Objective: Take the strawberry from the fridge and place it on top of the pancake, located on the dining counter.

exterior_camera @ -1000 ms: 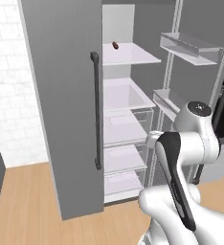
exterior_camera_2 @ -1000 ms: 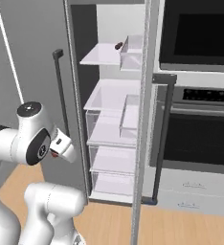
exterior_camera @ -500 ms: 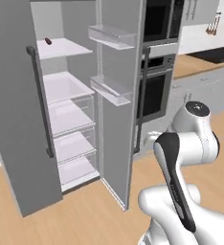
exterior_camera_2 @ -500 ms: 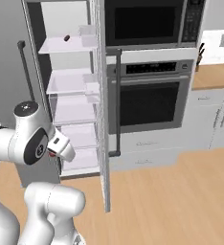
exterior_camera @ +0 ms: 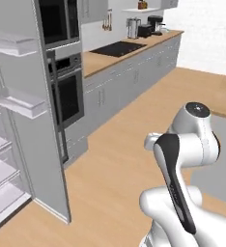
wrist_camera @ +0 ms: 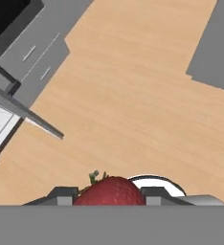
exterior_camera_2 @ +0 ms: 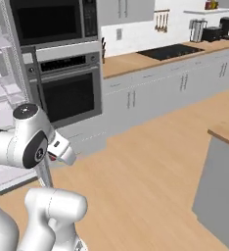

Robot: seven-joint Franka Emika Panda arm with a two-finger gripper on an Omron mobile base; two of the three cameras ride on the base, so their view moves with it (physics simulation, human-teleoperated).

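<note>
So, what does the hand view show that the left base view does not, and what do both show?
The hand view alone shows the strawberry, red with a green stem, gripped between the gripper fingertips. The left base view alone shows the black cooktop on the wood-topped counter, and the coffee machine. Both share the wooden floor and the open fridge door.

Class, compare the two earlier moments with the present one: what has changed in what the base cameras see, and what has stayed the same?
The base has turned away from the fridge, so the whole scene slid left: the open shelves that filled both base views now sit at the left edge, and the oven, the cabinet run and the floor have come in. That is the camera moving, not the things. The arm's folded pose is unchanged; the gripper holds the strawberry.
</note>
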